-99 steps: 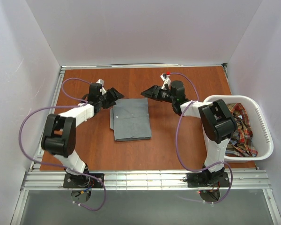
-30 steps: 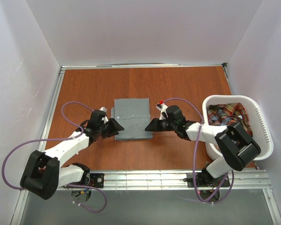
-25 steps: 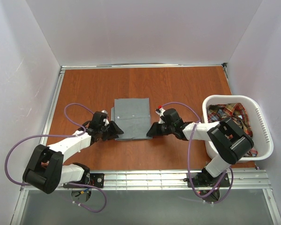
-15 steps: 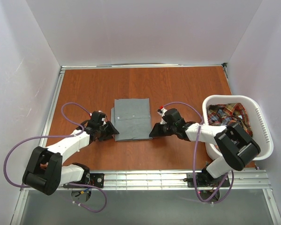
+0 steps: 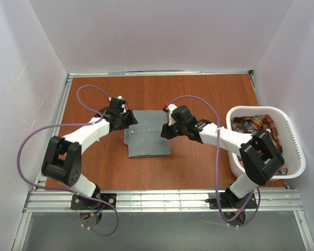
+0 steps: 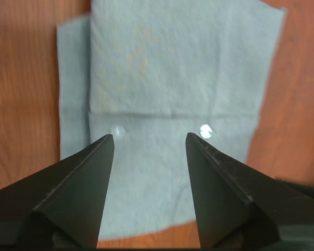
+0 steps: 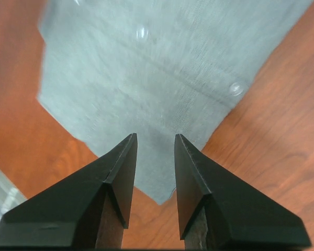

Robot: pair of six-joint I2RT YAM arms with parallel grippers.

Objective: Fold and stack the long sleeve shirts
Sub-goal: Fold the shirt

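Observation:
The grey long sleeve shirt [image 5: 146,140] lies folded in a flat rectangle on the wooden table; its buttons show in the left wrist view [image 6: 178,68] and the right wrist view [image 7: 146,68]. My left gripper [image 5: 127,121] hovers at the shirt's far left corner, jaws open, nothing between them [image 6: 149,142]. At the shirt's far right edge my right gripper [image 5: 165,129] has a narrower gap, and only flat cloth and the shirt's corner lie below it [image 7: 155,139]. The plaid long sleeve shirt [image 5: 257,126] lies crumpled in the basket.
A white slotted laundry basket [image 5: 299,152] stands at the table's right edge, beside the right arm. White walls close in the table on three sides. Purple cables loop from both arms over the wood.
Both grippers have moved from the shirt's near side edges up to its far corners, and both jaws have closed partway. The grey shirt lies as before.

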